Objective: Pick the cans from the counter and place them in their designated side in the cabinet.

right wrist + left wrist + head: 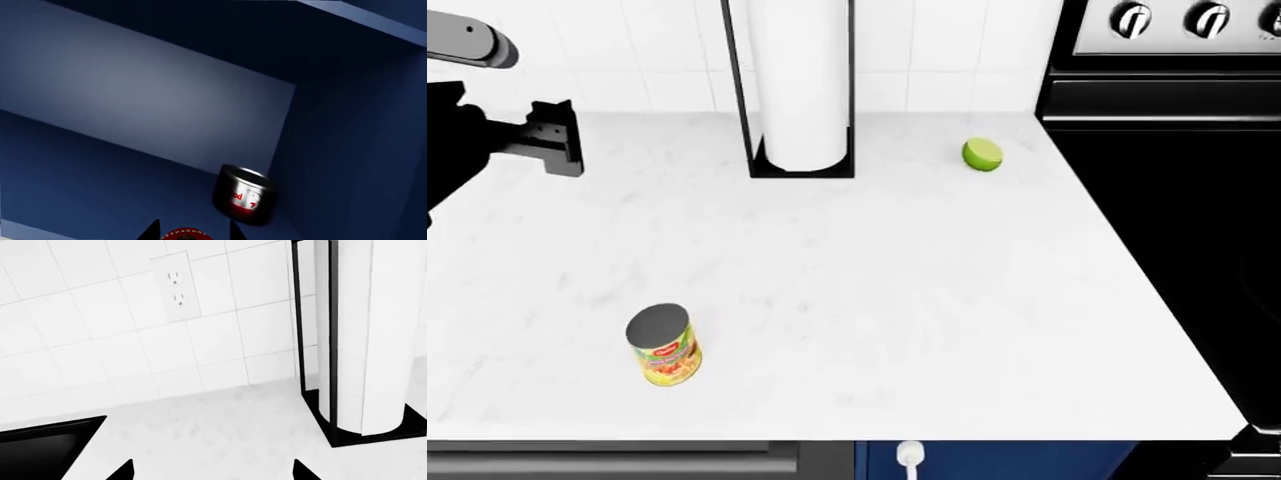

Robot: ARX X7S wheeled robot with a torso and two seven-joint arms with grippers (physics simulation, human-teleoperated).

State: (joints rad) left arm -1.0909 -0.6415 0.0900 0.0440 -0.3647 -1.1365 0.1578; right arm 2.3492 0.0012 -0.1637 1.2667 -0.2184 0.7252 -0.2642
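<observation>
Head view: shows the yellow-labelled tin (pixel 665 345) upright on the counter (pixel 961 300), well forward of the paper-towel holder (pixel 801 90) and to its left, close to the front edge. Reads as a short cylinder, long axis vertical, grey lid up, fruit picture and red logo facing the camera. Puts the left gripper (pixel 554 135) to the left of the holder at about its depth, raised, so the tin lies toward the robot from it and well apart. Makes the left arm the nearer one by judgement; calls for a pull back and a descent to straddle the tin from the side or above.

Left wrist view: gives the left gripper (pixel 213 472) with fingertips wide apart and nothing between, aimed at the tiled wall beside the holder (pixel 360 340).

Right wrist view: looks into the blue cabinet (pixel 133 100), with a red-and-white can (pixel 245 195) resting by its back corner. Shows the right gripper (pixel 193 231) flanking a second red-labelled can (pixel 189 235) at the frame edge; cannot tell whether clamped or merely around it
</observation>
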